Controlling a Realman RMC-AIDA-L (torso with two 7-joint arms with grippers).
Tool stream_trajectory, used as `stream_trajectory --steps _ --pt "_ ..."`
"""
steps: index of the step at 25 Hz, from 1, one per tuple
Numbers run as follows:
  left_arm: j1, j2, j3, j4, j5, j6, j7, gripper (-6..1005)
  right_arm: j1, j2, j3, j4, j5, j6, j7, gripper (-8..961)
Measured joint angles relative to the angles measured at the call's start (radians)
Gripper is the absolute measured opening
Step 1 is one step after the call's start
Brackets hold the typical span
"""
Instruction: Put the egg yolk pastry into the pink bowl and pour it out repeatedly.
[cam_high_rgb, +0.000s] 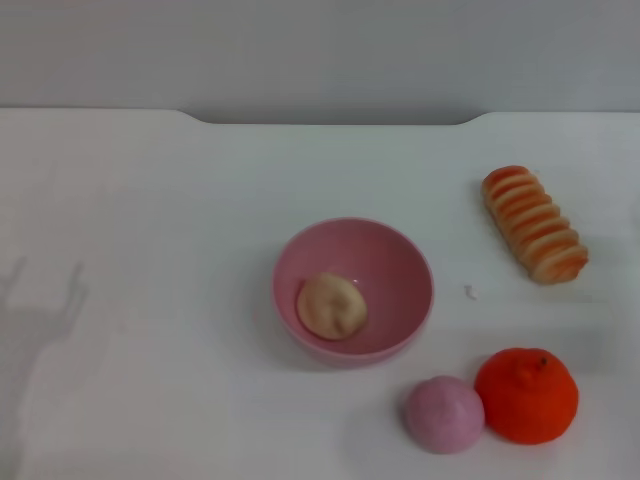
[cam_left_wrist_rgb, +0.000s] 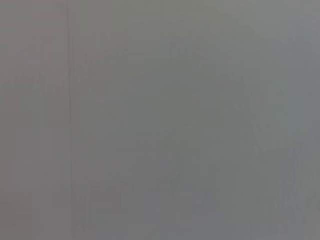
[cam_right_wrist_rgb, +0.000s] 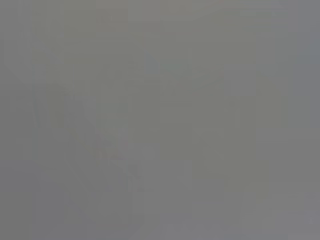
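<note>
The pink bowl (cam_high_rgb: 353, 290) stands upright near the middle of the white table in the head view. Inside it, toward its left side, lies the egg yolk pastry (cam_high_rgb: 331, 306), a pale beige lumpy bun. Neither gripper appears in the head view; only a faint shadow falls on the table at the far left. Both wrist views show plain grey with no object and no fingers.
A ridged orange-striped bread roll (cam_high_rgb: 535, 223) lies at the right. A pink-purple ball (cam_high_rgb: 445, 414) and an orange tangerine-like fruit (cam_high_rgb: 527, 395) sit side by side in front of the bowl, to its right. The table's far edge (cam_high_rgb: 330, 123) has a notch.
</note>
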Motion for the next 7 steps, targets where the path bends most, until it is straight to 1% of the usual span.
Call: stream_trajectory --steps 7 --pt "0.0 0.0 -0.001 -0.016 0.001 0.022 0.0 694 0.042 0.002 -0.001 0.019 0.0 0.044 0.001 576"
